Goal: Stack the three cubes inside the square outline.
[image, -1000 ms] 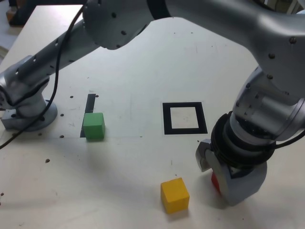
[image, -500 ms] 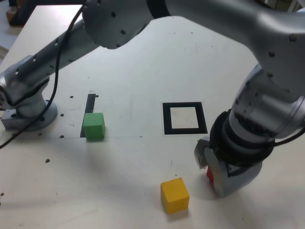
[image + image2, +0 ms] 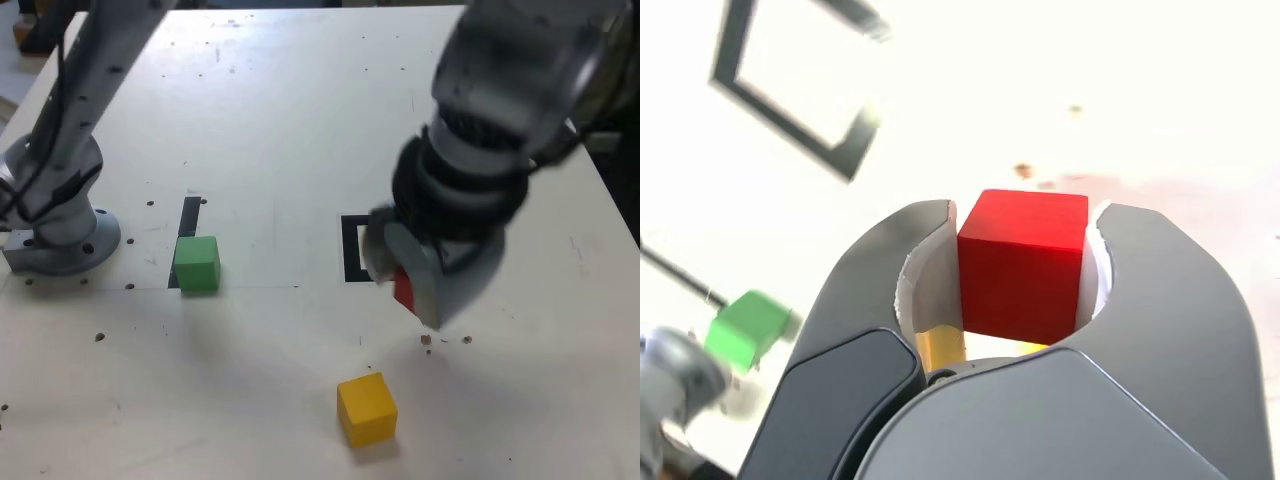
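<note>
My gripper point(image 3: 402, 283) is shut on the red cube point(image 3: 1023, 263) and holds it off the table. In the exterior view only a sliver of the red cube point(image 3: 403, 289) shows between the jaws. The gripper hangs over the near right part of the black square outline point(image 3: 352, 250) and hides most of it. The wrist view shows the square outline point(image 3: 790, 75) off to one side. The green cube point(image 3: 196, 263) rests on the table at the exterior view's left. The yellow cube point(image 3: 366, 408) lies near the front edge, below the gripper.
A narrow black strip point(image 3: 189, 214) lies just behind the green cube. The arm's grey base point(image 3: 55, 225) stands at the exterior view's far left, with a black cable running up from it. Small dark specks point(image 3: 427, 340) dot the white table point(image 3: 270, 130).
The gripper closed on the red cube, lifted it from the table at the near right, and carried it back toward the square outline. The green and yellow cubes stayed put.
</note>
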Controlling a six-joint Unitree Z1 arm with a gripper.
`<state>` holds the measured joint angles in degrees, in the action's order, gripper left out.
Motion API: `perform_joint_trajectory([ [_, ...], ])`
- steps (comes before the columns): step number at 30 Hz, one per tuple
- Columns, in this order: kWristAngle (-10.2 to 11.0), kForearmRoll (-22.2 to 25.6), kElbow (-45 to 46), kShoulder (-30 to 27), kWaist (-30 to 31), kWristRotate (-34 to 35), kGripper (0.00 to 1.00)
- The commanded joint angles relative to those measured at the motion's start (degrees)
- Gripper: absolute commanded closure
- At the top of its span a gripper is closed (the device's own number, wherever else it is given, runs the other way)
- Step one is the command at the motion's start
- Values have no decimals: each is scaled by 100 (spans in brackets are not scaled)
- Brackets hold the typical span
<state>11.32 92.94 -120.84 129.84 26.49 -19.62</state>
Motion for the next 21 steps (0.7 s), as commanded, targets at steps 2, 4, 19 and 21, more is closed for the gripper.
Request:
perform_joint_trajectory([
  [2, -111, 70, 466, -340, -348, 280, 64],
  [4, -138, 62, 700, -521, -554, 387, 64],
  [19, -649, -403, 1904, -1309, -1792, 1482, 64],
  [21, -706, -533, 1983, -1313, -1903, 1696, 64],
])
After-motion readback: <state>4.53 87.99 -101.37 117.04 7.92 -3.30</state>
